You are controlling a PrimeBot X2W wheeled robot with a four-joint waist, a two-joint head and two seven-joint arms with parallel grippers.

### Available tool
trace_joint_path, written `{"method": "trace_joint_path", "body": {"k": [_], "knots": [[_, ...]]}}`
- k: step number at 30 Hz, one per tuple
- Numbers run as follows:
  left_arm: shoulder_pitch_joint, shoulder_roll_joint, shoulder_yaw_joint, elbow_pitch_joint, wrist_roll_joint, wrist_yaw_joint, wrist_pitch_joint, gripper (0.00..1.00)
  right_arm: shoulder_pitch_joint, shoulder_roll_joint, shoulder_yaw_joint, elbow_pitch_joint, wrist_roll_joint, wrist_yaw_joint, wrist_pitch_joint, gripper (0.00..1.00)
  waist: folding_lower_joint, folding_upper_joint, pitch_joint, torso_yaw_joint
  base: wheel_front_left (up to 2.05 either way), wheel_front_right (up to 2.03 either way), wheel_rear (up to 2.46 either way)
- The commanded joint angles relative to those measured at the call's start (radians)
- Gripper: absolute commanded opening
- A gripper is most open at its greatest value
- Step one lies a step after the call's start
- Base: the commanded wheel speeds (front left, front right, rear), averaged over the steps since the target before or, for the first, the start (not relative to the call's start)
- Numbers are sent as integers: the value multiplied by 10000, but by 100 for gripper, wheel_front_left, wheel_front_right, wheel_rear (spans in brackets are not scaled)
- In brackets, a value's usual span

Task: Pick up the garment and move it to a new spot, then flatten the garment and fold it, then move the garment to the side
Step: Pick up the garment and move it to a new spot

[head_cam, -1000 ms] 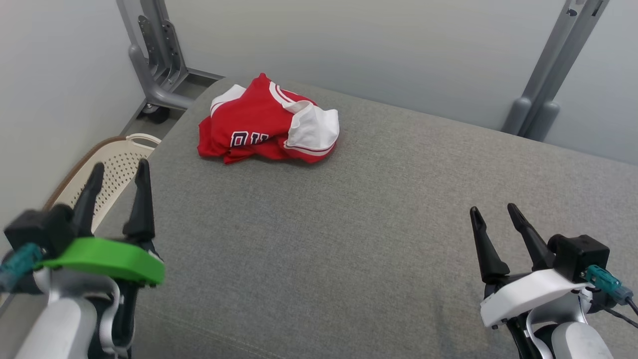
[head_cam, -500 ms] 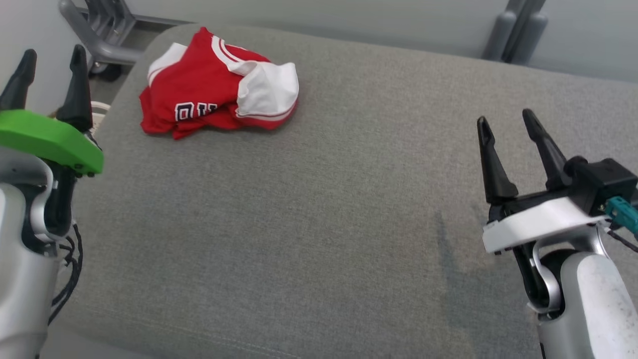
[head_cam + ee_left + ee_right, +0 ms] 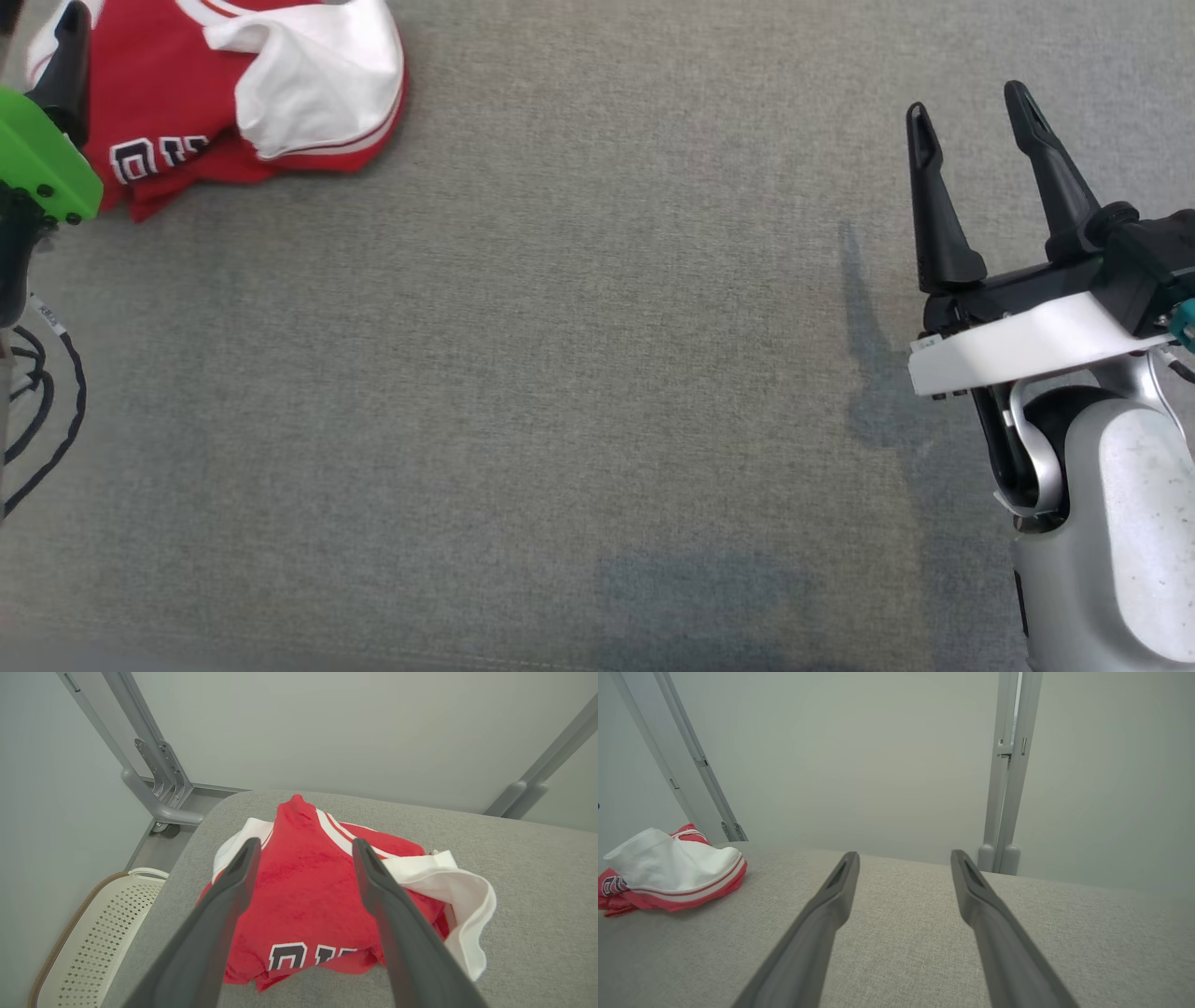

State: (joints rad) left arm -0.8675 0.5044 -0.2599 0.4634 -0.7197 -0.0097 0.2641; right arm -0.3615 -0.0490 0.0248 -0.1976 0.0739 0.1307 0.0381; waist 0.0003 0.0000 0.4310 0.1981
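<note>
We see the garment (image 3: 215, 93), a red jersey with white sleeves and dark, white-edged lettering, lying crumpled in the upper left of the head view on a grey fabric surface (image 3: 560, 373). One white sleeve is flopped over the top of the heap, its red-striped cuff facing the middle of the frame.

In the left wrist view the left gripper (image 3: 306, 845) has its two dark fingers spread wide apart, and the red body of the jersey fills the gap between them. The tips do not touch the cloth. In the head view one of its fingers stands at the upper left edge, over the jersey's left side, above a green mount (image 3: 42, 168), with black cables (image 3: 37, 411) looping below.

The right gripper (image 3: 966, 98) stands at the right of the head view, well apart from the jersey. Its fingers are also spread, nothing is between them, and its shadow falls on the fabric to its left. In its own wrist view the jersey lies at the far left of the frame.

The left wrist view also shows a cream perforated basket (image 3: 93, 942) at the lower left, beside the surface, and a grey metal frame (image 3: 154, 779) against a pale wall.
</note>
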Motion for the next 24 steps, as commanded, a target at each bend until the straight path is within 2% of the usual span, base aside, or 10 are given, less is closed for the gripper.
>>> {"method": "trace_joint_path", "body": {"k": [1,4,12,19,20,21,22,24], "knots": [[-284,115,-45,189,-44,-99,148,100,-204,-30,1,-100,-91,1,-4,100,-3,0,1111,-994,0,0,0],[-543,204,-161,612,-81,-228,507,100,-234,-30,-19,-181,-125,1,-19,100,-3,0,1364,-1204,0,0,0],[-859,419,-218,1785,84,43,763,100,-267,-28,-64,-422,-233,1,18,100,-3,0,1886,-1657,0,0,0],[-768,247,-289,2603,-59,138,980,100,-187,-28,-55,-537,-227,1,21,100,-3,0,2004,-1776,0,0,0],[-748,212,-302,2701,-80,135,966,86,-188,-30,-75,-558,-245,1,15,100,-3,0,2004,-1784,0,0,0],[-755,208,-341,2877,-2,180,875,15,-218,-30,-103,-562,-258,1,-1,100,-3,0,1981,-1793,0,0,0],[-750,231,-349,2950,37,179,810,0,-236,-30,-111,-560,-256,1,-24,100,-3,0,1954,-1793,0,0,0],[-744,289,-332,3026,71,113,628,0,-240,-30,-120,-507,-243,1,-57,100,-3,0,1868,-1779,0,0,0]]}}
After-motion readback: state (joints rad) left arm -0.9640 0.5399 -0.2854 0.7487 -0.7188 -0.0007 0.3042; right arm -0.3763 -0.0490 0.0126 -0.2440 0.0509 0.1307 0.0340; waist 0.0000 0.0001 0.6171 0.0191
